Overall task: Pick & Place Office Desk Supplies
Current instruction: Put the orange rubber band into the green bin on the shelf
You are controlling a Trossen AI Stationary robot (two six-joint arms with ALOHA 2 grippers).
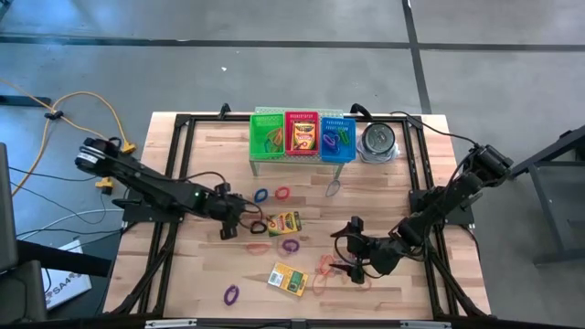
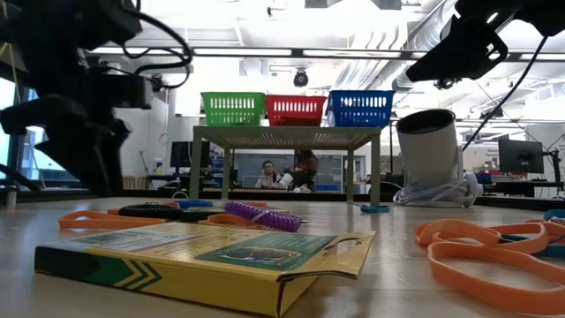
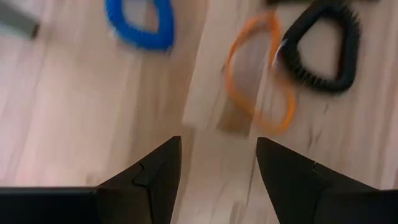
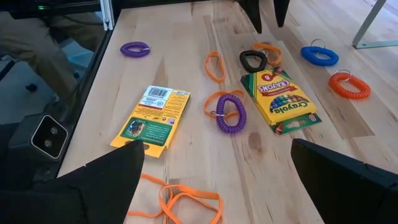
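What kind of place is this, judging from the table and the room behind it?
Probably a robotics lab or workshop. A wooden table stands on a bare concrete floor with loose cables beside it. The low view shows exposed ceiling ducts and a monitor behind.

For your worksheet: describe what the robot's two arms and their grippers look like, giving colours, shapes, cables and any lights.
Both arms are dark, slim and jointed, with black cables looping near the wrists. The left arm shows a small green light. The left gripper and right gripper each end in two black, wedge-shaped fingers.
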